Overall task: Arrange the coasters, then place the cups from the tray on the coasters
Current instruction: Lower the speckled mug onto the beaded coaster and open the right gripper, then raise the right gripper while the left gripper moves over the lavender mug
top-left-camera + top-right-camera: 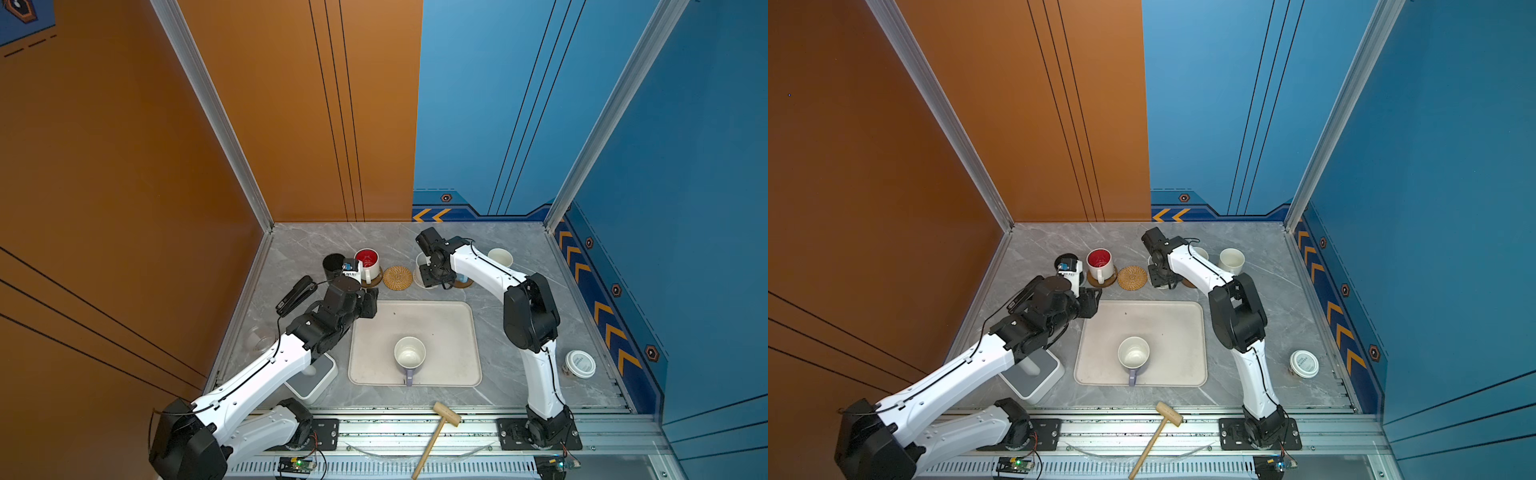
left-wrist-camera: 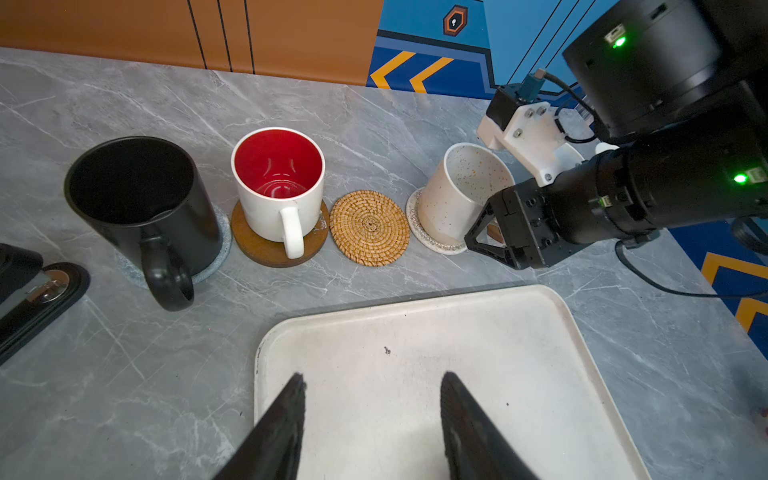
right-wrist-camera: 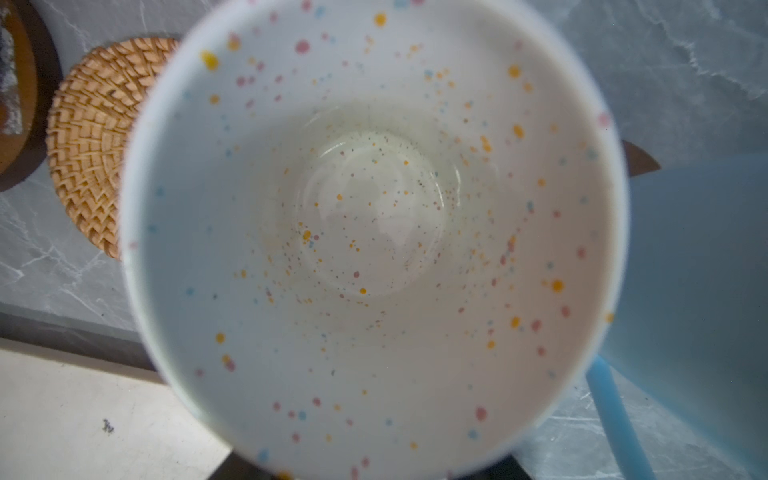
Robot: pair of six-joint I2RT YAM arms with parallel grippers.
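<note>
in both top views the tray (image 1: pixel 457 320) holds one cup only, the lavender mug (image 1: pixel 1133 355), handle toward the near edge. behind it runs the row: black mug (image 1: pixel 333 266), red-inside mug (image 1: pixel 367 262), the bare rattan coaster (image 1: pixel 397 277), then the speckled mug (image 1: pixel 421 266) with the right gripper (image 1: pixel 432 278) low against it. the left gripper (image 1: pixel 370 303) hangs over the tray's far corner.

left wrist view now: the left gripper's fingers (image 2: pixel 291 415) are spread wide, nothing between them, tray below. the speckled mug stands upright on a pale beaded coaster (image 2: pixel 415 216). the right gripper sits at its base on the handle side; clamping or letting go, i can't tell.

right wrist view: straight down into the speckled mug, fingers out of sight, rattan coaster on one side, light blue mug (image 3: pixel 698 270) on the other.

my read: this placement looks about done. next, the right gripper must back away without nudging the mug. then the lavender mug gets taken by its handle and lowered onto the rattan coaster, a tight slot between two mugs.
</note>
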